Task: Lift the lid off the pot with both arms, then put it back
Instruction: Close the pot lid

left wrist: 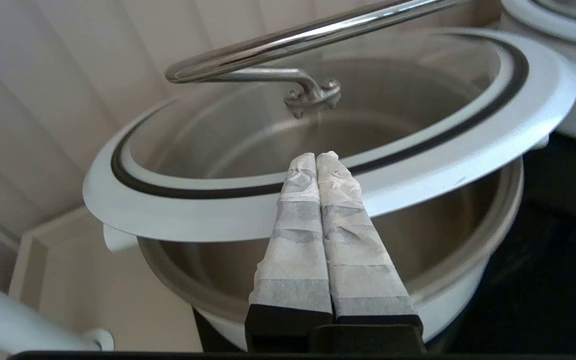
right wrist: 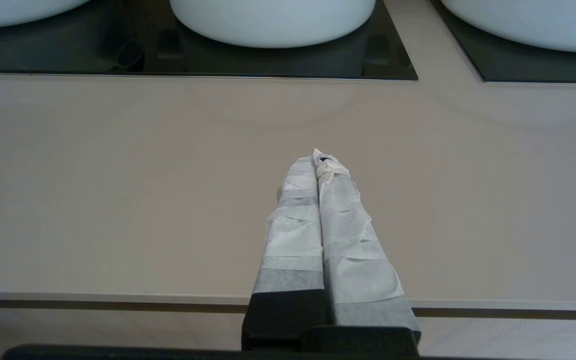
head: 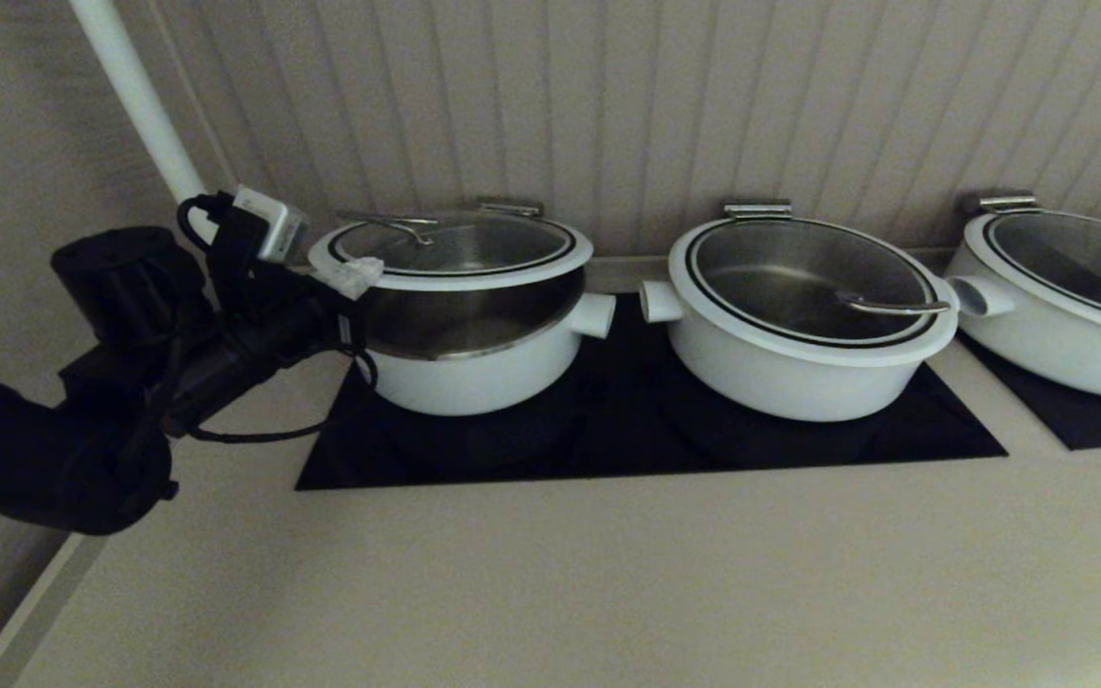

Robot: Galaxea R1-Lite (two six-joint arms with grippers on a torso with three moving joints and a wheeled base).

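Lid (head: 455, 250): tilted open above pot (head: 474, 368).
Left pincer (left wrist: 316, 156): closed empty, at rim; keep lift level.
Right pincer (right wrist: 318, 156): closed, over worktop (right wrist: 118, 190).

We saw the lid (head: 460, 250), glass with white rim, raised and tilted above the pot (head: 474, 358), its wire handle near the pot's left edge.

Two more white pots, middle (head: 804, 325) and right (head: 1062, 301), on black cooktop panels (head: 646, 420); beige counter (head: 550, 573); ribbed wall (head: 665, 96).
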